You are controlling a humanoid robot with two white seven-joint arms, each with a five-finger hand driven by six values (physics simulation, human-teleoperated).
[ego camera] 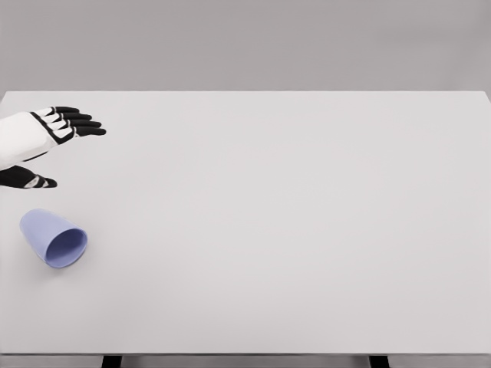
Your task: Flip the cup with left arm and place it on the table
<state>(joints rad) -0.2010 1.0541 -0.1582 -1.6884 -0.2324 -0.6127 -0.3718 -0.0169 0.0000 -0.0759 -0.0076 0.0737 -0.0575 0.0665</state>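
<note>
A wide, pale grey table (pixel 291 222) fills most of the frame, its far edge running straight across the upper part of the picture, with a plain darker grey wall behind it; two short dark legs of the stand show at the very bottom edge. The left hand (pixel 47 142) comes in from the left edge in the upper left of the frame, its white forearm and palm cut off by the border. Its black fingers (pixel 83 124) are stretched out straight toward the right, lying close side by side, while the thumb (pixel 31 181) juts out separately lower down, so the hand is spread and holds nothing. Whether it hovers above the tabletop or rests on it cannot be told from this view. Below the hand, in the lower left of the frame, lies the light blue cup (pixel 54 238). It is on its side on the table, its closed base pointing to the upper left and its open mouth turned to the lower right, toward the camera, so the inside of the rim is visible. The cup sits under the thumb, apart from it with a strip of bare table between them, and nothing touches it.
</note>
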